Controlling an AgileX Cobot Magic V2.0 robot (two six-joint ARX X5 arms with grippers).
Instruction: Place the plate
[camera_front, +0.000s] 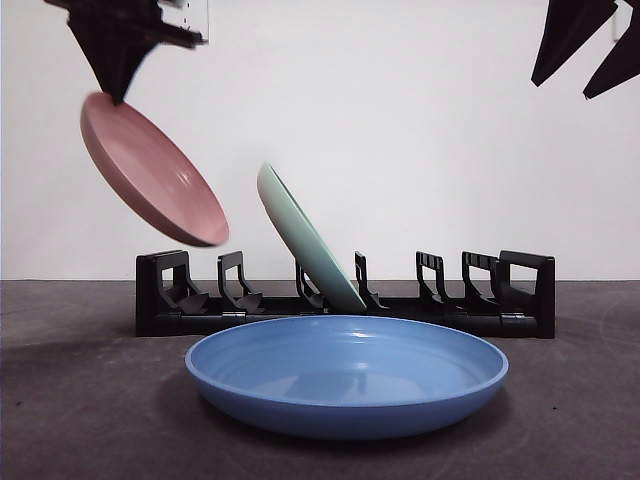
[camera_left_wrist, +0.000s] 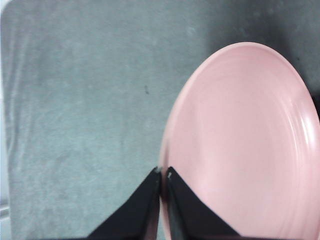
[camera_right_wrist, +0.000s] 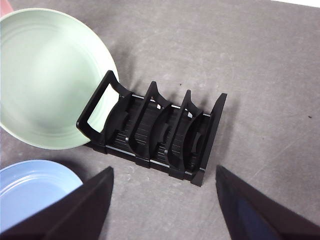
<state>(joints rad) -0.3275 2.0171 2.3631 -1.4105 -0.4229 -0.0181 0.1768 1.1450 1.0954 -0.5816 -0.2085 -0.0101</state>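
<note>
My left gripper (camera_front: 118, 95) is shut on the rim of a pink plate (camera_front: 152, 172) and holds it tilted in the air above the left end of the black dish rack (camera_front: 345, 300). The wrist view shows the jaws pinching the pink plate's (camera_left_wrist: 245, 145) edge at the left gripper (camera_left_wrist: 164, 175). A pale green plate (camera_front: 305, 240) leans in a middle slot of the rack; it also shows in the right wrist view (camera_right_wrist: 47, 75). My right gripper (camera_right_wrist: 165, 175) is open and empty, high above the rack's right end (camera_right_wrist: 160, 135).
A blue plate (camera_front: 345, 375) lies flat on the dark table in front of the rack, and shows in the right wrist view (camera_right_wrist: 35, 192). Several rack slots to the right of the green plate stand unfilled. A white wall is behind.
</note>
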